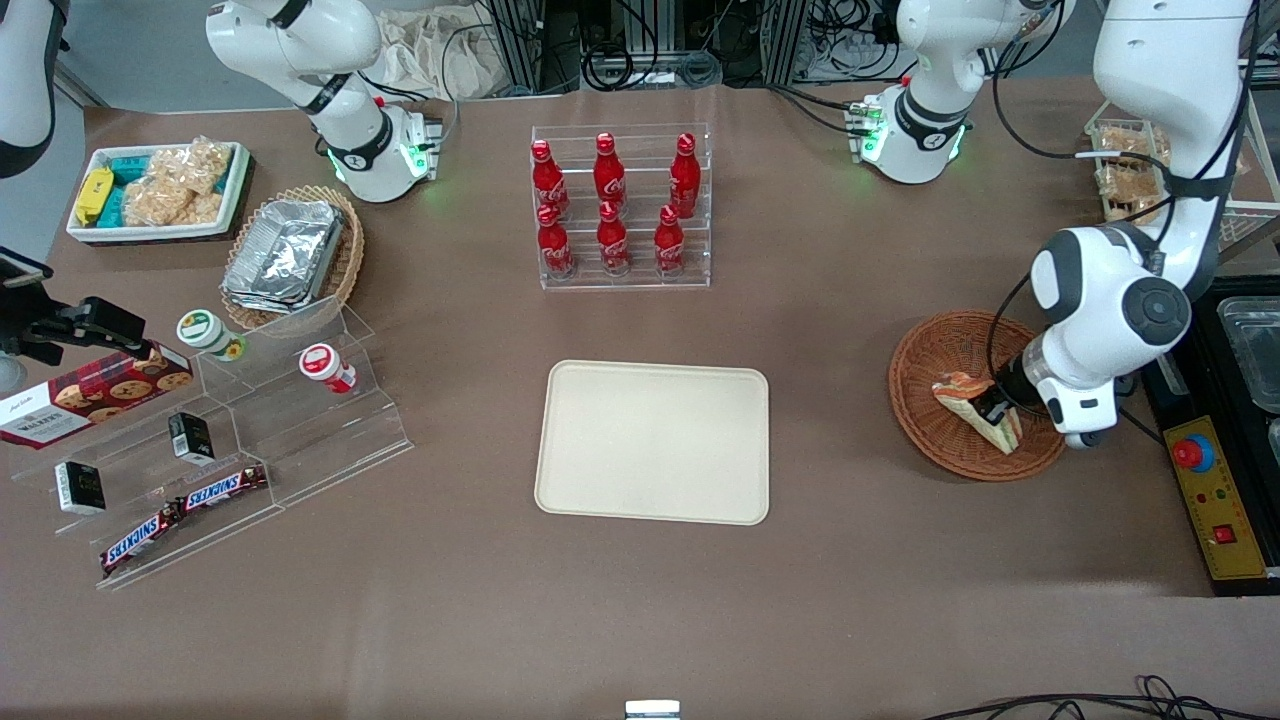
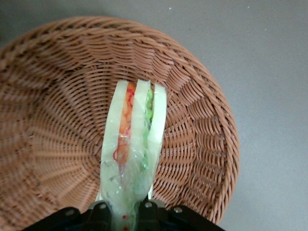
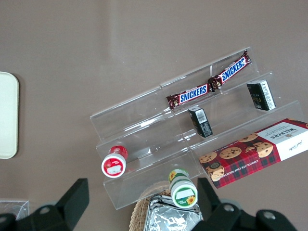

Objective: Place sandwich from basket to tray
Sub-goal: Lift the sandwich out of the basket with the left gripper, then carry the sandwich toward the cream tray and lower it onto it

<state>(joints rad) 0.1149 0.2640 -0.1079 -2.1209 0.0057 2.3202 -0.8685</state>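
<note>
The sandwich (image 1: 975, 405) (image 2: 134, 144), a clear-wrapped wedge with pale bread and orange and green filling, lies in the reddish-brown wicker basket (image 1: 930, 395) (image 2: 57, 96) toward the working arm's end of the table. My left gripper (image 1: 995, 405) (image 2: 122, 214) reaches down into the basket and is shut on the sandwich's narrow end, the black fingers (image 2: 98, 211) pinching the wrap from both sides. The cream tray (image 1: 653, 441) lies flat at the table's middle with nothing on it.
A clear rack of red cola bottles (image 1: 612, 205) stands farther from the front camera than the tray. Toward the parked arm's end are a clear stepped shelf with snacks (image 1: 210, 440), a paler basket of foil containers (image 1: 290, 255) and a white bin of packets (image 1: 160, 190). A control box (image 1: 1215, 495) lies beside the basket.
</note>
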